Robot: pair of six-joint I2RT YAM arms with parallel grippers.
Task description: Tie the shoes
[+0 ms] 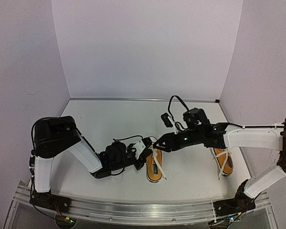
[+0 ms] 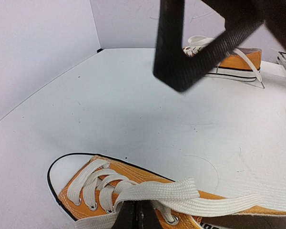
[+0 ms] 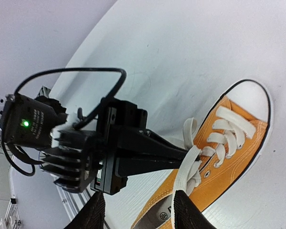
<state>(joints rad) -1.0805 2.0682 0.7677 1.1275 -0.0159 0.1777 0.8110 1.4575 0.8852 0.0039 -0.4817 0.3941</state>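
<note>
The left gripper, clamped on the lace, may drag the shoe if the spread right gripper misses.

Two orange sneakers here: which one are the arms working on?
The middle sneaker, not the right-edge sneaker. The left gripper pinches its lace, jaws shut; the right gripper hovers open above it.

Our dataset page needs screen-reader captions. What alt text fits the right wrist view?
The left gripper pinches a white lace above an orange sneaker on the white table. The right gripper stands open at the bottom edge.
</note>
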